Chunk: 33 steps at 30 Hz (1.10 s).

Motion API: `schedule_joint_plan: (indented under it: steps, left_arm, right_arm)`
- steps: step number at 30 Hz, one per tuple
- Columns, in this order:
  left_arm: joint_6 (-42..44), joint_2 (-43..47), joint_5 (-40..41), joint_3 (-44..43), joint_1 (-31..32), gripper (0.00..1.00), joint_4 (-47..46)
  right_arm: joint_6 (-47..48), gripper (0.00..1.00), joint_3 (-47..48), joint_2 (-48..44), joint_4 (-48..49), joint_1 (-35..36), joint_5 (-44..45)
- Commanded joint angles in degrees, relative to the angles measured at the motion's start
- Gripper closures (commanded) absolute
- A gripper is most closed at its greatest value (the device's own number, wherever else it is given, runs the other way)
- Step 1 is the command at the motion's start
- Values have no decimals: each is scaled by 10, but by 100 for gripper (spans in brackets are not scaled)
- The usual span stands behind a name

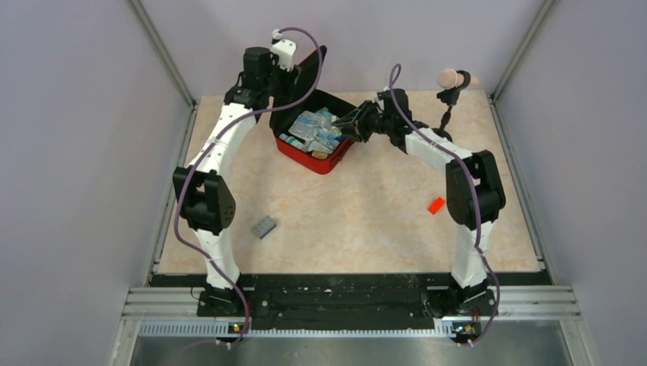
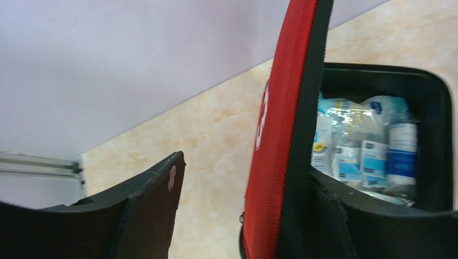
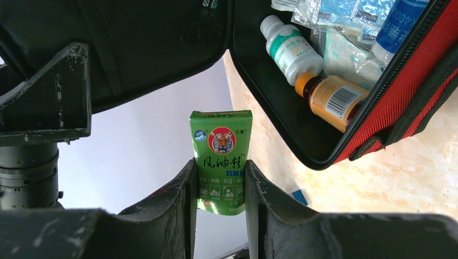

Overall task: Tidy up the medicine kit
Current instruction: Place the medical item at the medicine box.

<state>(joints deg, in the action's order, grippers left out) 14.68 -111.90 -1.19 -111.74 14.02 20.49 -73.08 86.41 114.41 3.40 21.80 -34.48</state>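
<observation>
**Medicine kit and surroundings.** One medicine kit (image 1: 314,158) lies open, and its red lid (image 2: 275,135) stands upright between the parted fingers of the left gripper (image 2: 246,170). The outer finger (image 2: 151,199) is clear of the lid, so nothing is clamped. The kit's tray lies just to the left of the right gripper (image 3: 220,168), which is closed on one green box (image 3: 221,135) bearing a tiger emblem. The black lining holds two bottles, a white bottle (image 3: 289,47) and an amber bottle (image 3: 330,100), beside several blue-and-white packets (image 2: 367,145). Two blocks lie on the table (image 1: 366,221), well behind both grippers: a grey block (image 1: 264,227) and an orange-red block (image 1: 436,205). The raised lid stands between the grippers.
</observation>
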Motion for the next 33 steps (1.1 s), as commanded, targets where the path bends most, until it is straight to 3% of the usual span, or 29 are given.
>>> schedule_joint_plan:
  steps: [1,6,13,23,33]
  left_arm:
    - [89,-2,61,-20,18,28,-21]
    - [153,-50,85,-45,26,33,61]
    - [175,-46,71,-7,27,24,76]
    - [147,-60,34,-24,25,21,133]
    - [91,-82,15,-66,11,23,182]
  right_arm:
    - [-4,94,22,-14,13,-8,6]
    - [-3,94,20,-15,13,-8,6]
    - [10,95,41,-10,32,-8,10]
    - [9,95,164,68,114,30,20]
    - [-18,96,248,143,72,60,47]
